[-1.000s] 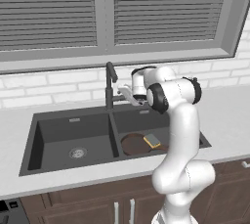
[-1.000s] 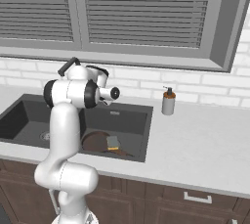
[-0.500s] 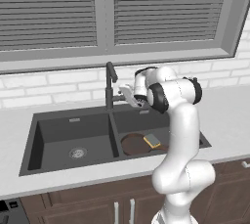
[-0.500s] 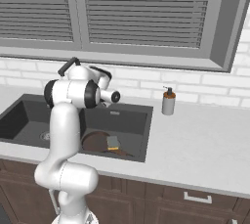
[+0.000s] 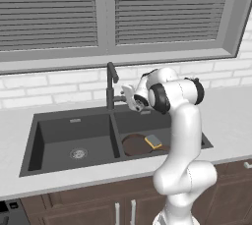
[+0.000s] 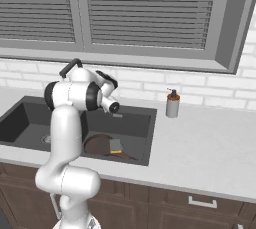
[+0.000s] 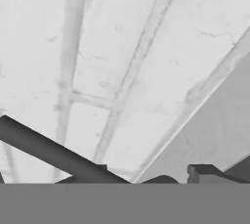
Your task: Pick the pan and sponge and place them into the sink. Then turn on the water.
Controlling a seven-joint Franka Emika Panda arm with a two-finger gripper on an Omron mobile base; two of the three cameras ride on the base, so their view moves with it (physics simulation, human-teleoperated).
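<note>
The dark grey faucet (image 5: 110,87) stands behind the divider of the double sink (image 5: 74,121). My gripper (image 5: 128,96) hovers just right of it, at the height of its small side lever (image 5: 119,99). In the hand view a dark bar of the faucet (image 7: 49,150) runs down to my left fingertip (image 7: 100,170); the fingertips stand apart, and the gripper (image 7: 150,176) is open with nothing held. The reddish-brown pan (image 5: 136,145) lies in the right basin with the yellow sponge (image 5: 153,141) resting at its right edge. The right base view also shows the pan (image 6: 98,144) and the sponge (image 6: 116,146).
A grey soap dispenser (image 6: 173,104) stands on the counter right of the sink. A white brick wall (image 7: 146,47) rises close behind the faucet, under a window with blinds. A round steel drain (image 5: 78,154) sits in the left basin. Pale counter (image 6: 210,143) stretches to the right.
The hand has edged slightly right and down beside the faucet's lever. The pan and sponge have stayed put in the right basin.
</note>
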